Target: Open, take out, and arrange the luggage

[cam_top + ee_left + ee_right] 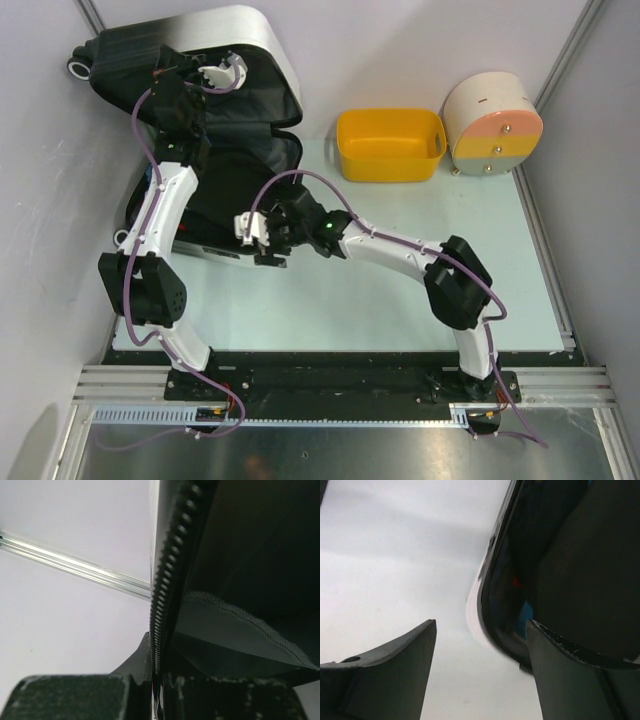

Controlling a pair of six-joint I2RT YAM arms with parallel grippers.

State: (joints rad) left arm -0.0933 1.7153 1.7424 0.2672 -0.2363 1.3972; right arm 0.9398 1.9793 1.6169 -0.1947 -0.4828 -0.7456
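Luggage (240, 180) open at bench (400, 280) back-left, lid (250, 40) raised, L jaws clamped on lid's zip edge (167, 580), R jaws wide apart at lower half's front rim, holding nothing.

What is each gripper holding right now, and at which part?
The left gripper is shut on the luggage, pinching the zipper rim of its raised lid. The right gripper is open beside the lower half and holds nothing.
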